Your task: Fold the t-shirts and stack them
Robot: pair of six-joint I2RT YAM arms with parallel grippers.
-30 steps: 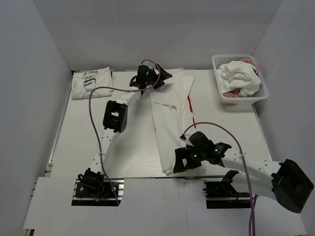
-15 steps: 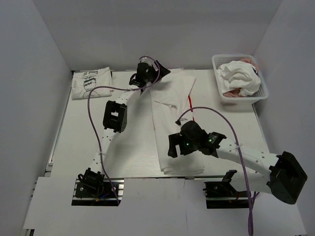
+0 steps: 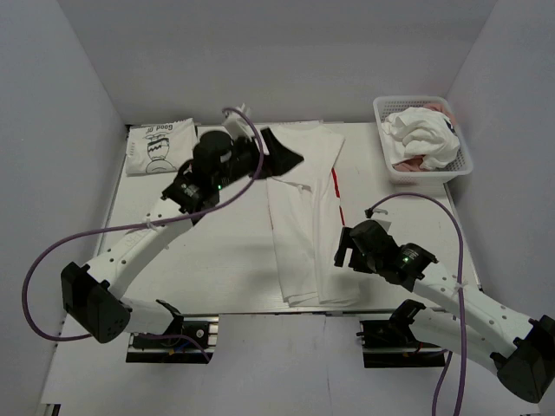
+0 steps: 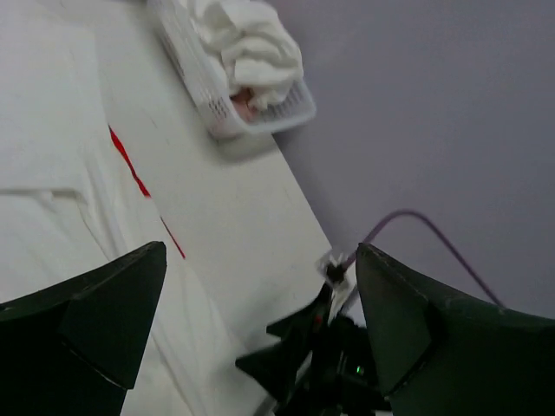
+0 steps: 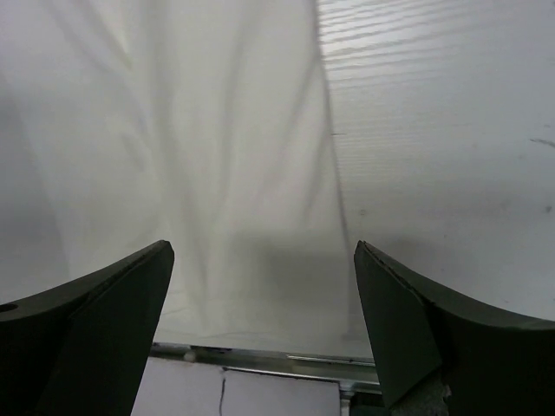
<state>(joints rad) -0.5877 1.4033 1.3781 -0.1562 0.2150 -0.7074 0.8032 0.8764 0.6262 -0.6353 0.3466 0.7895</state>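
A white t-shirt with red print (image 3: 303, 217) lies in the middle of the table, folded into a long strip. It also shows in the left wrist view (image 4: 52, 173) and the right wrist view (image 5: 173, 130). A folded white t-shirt with black cartoon and lettering (image 3: 160, 146) lies at the back left. Crumpled t-shirts (image 3: 421, 134), white with some pink, fill the basket (image 3: 390, 169). My left gripper (image 3: 289, 156) is open and empty over the strip's far end (image 4: 260, 251). My right gripper (image 3: 345, 250) is open and empty just right of the strip's near part (image 5: 263, 247).
The white lattice basket (image 4: 204, 82) stands at the back right corner. The table's front metal edge (image 5: 260, 355) lies just below the shirt's hem. Grey walls close in the table on three sides. A purple cable (image 3: 416, 204) loops above the right arm.
My right gripper has moved off the shirt's near part to the right. My left arm has swung left and its gripper has come nearer. The shirt's far part still lies flat.
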